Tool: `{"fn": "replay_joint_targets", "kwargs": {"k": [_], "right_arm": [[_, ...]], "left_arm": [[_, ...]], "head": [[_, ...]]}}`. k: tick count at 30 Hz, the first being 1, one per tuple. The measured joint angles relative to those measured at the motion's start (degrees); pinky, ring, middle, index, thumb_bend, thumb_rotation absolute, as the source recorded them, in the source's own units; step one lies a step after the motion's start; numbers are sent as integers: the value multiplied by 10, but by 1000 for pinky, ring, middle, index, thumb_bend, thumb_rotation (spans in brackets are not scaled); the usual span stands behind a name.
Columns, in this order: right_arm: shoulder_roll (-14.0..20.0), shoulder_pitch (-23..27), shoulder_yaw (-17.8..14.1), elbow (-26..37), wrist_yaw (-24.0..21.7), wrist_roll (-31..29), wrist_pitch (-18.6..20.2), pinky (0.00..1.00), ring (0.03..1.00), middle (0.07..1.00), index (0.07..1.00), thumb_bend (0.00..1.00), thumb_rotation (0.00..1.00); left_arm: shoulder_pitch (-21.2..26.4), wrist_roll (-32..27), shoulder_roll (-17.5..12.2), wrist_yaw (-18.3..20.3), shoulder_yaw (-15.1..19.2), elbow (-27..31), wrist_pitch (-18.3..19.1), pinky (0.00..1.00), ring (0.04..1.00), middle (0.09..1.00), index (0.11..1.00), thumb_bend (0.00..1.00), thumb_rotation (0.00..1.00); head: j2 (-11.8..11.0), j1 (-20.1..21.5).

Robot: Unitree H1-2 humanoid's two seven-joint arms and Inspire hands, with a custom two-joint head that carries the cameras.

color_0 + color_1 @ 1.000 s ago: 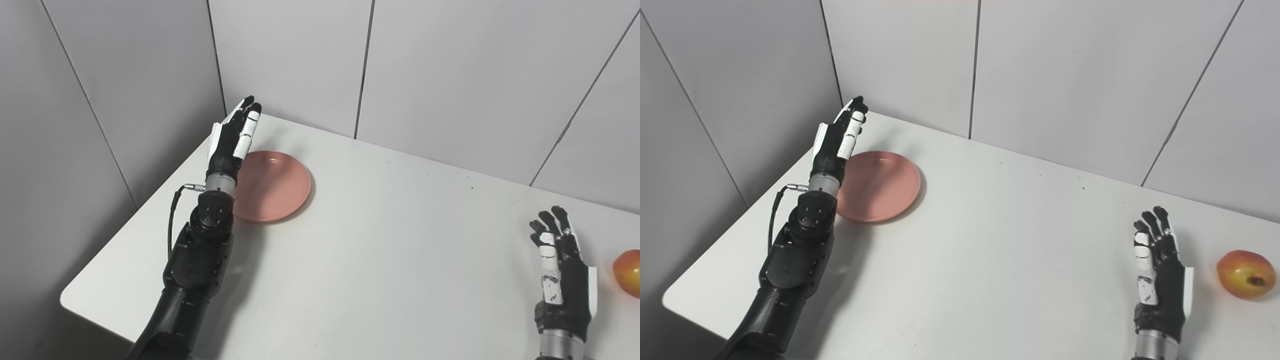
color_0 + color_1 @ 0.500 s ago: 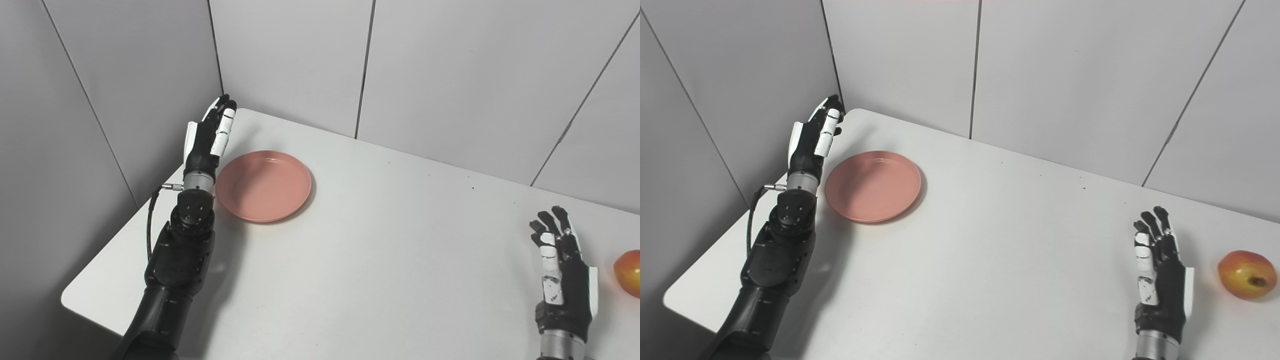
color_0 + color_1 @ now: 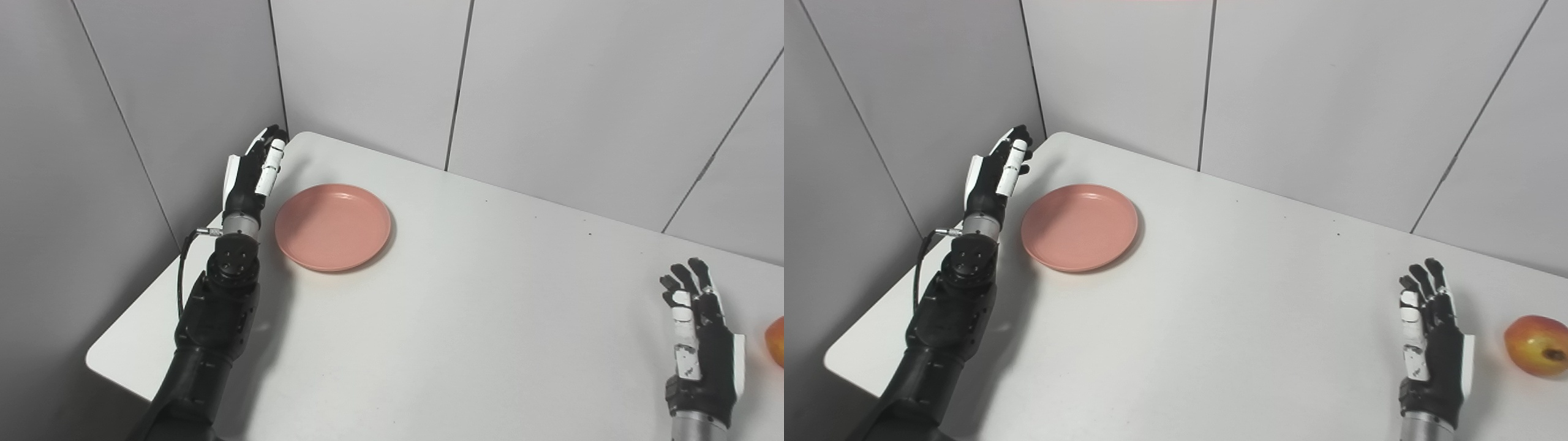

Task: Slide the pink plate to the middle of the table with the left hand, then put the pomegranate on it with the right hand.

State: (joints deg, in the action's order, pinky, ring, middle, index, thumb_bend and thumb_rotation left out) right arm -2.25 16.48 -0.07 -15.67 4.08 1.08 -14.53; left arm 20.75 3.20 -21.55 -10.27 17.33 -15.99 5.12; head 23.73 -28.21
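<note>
Grey panelled walls close in a white surface (image 3: 1225, 318) at its far left corner. At the left, the left hand (image 3: 992, 174) stands edge-on with its fingers (image 3: 1012, 166) straight and released, holding nothing, raised beside the surface's left rim. Just to the right of those fingers lies the plate (image 3: 1080, 227), flat and bare, a narrow gap apart from the hand, far from the middle. The first step, the slide, seems only about to begin: the hand looks set behind the plate's left rim. Next it likely must come down, meet that rim and push rightward toward the centre. Far right, the right hand (image 3: 1433, 355) waits, fingers (image 3: 1424, 288) spread and empty, with the pomegranate (image 3: 1536, 353) just to their right, untouched.
</note>
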Motion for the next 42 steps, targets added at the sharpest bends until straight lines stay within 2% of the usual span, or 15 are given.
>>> {"fn": "replay_joint_targets", "kwargs": {"k": [6,10,17,22,26,29,32,37,42], "right_arm": [[0,0,0,1,-2,-4,0,895,855,874,901,495,817],[0,0,0,2,-2,-3,0,895,855,877,904,508,823],[0,-1,0,4,-3,-7,0,890,847,866,893,493,802],[1,-3,-1,9,-3,-11,0,885,845,866,894,510,807],[1,-3,-2,10,-2,-12,0,878,840,859,888,514,772],[0,-3,-3,10,-2,-12,0,892,854,872,901,506,796],[1,-3,-3,10,-2,-12,0,883,848,868,898,497,775],[1,-3,-3,10,-2,-12,0,886,848,867,897,494,798],[0,-4,-3,13,-2,-12,1,880,840,861,893,499,784]], "left_arm": [[0,-10,-1,4,-4,-49,-11,834,861,875,869,622,1000],[1,-31,3,5,-2,-59,-23,854,866,878,872,597,1000],[4,-71,10,22,2,-74,-40,866,888,883,878,636,1000],[10,-109,12,39,7,-99,-68,848,882,874,870,665,1000],[14,-131,13,50,10,-115,-89,842,875,874,867,709,1000],[17,-143,16,57,13,-129,-104,847,877,879,871,727,1000],[20,-157,20,67,17,-134,-107,851,876,879,870,712,1000],[22,-190,24,91,20,-135,-107,873,885,883,877,679,1000],[25,-206,35,105,17,-123,-89,867,875,869,863,643,1000]], "head": [[2,-1],[3,-1],[7,-1],[8,-3],[10,-3],[10,-3],[11,-3],[12,-3],[14,-3]]}}
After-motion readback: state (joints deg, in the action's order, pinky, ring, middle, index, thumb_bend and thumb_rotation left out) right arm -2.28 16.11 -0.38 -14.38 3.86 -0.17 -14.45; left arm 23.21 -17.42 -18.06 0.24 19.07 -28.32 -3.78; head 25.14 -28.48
